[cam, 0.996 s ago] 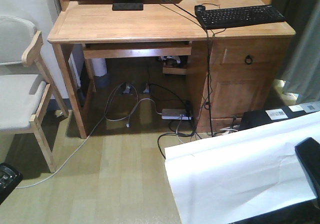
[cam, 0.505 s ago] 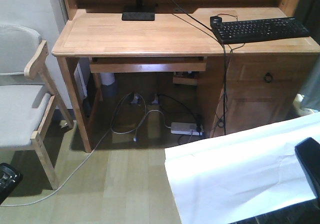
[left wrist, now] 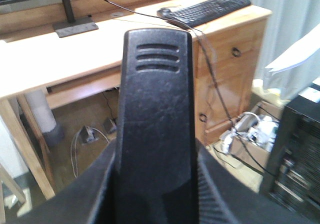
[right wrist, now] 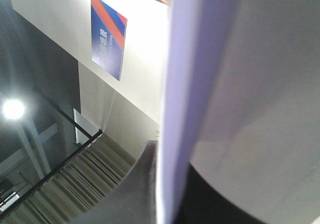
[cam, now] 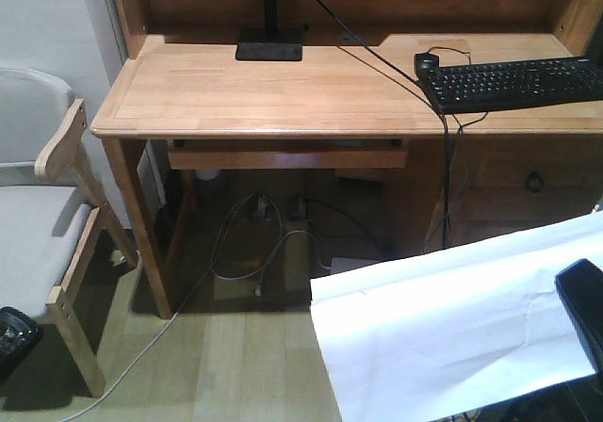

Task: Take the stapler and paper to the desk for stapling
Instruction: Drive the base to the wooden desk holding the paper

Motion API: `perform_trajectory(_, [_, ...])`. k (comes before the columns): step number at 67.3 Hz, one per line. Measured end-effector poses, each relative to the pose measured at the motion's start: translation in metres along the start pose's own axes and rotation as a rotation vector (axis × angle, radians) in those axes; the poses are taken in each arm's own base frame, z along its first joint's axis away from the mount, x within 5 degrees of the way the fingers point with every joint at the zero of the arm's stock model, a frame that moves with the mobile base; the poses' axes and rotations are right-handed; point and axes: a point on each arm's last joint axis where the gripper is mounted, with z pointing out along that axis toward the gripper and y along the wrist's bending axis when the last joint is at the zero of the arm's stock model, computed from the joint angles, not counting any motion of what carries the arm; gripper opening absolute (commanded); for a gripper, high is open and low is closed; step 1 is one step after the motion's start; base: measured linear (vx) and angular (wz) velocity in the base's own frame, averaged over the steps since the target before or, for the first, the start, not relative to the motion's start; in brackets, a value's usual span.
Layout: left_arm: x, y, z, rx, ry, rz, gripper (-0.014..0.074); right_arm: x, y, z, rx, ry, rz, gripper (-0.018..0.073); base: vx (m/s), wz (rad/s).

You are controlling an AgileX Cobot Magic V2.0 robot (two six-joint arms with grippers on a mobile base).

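While stapler [left wrist: 155,124], paper [cam: 452,328] held, sign [right wrist: 107,36] lettering illegible

Ahead and left of the left claw [cam: 13,335]: chair [cam: 58,172], light-wood arms, grey cushions, pale wall [cam: 47,17] behind. Ahead and right of it: light-wood desk [cam: 273,92], raised back edge, pull-out shelf [cam: 283,151] under the top. Drawer block [cam: 528,182] with ring pull ahead of the right claw [cam: 580,311]. Floor [cam: 236,375]: pale wood-look planks. Grey curtain [left wrist: 282,24] right of the desk. Seen from the right claw: lit round lamp [right wrist: 12,109], white wall, blue-red poster [right wrist: 107,36].
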Motion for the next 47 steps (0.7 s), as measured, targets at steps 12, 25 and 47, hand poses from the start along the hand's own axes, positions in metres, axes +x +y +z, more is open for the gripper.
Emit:
perform_trajectory(12, [0.0000, 0.0000, 0.0000, 0.000, 0.000, 0.000, -0.0007, 0.0000, 0.0000, 0.0000, 0.000, 0.000, 0.000, -0.0006, 0.22, 0.01])
perform_trajectory(25, [0.0000, 0.0000, 0.0000, 0.000, 0.000, 0.000, -0.0007, 0.0000, 0.0000, 0.0000, 0.000, 0.000, 0.000, -0.0006, 0.20, 0.02])
perform_trajectory(47, [0.0000, 0.0000, 0.0000, 0.000, 0.000, 0.000, -0.0007, 0.0000, 0.0000, 0.0000, 0.000, 0.000, 0.000, -0.0006, 0.19, 0.04])
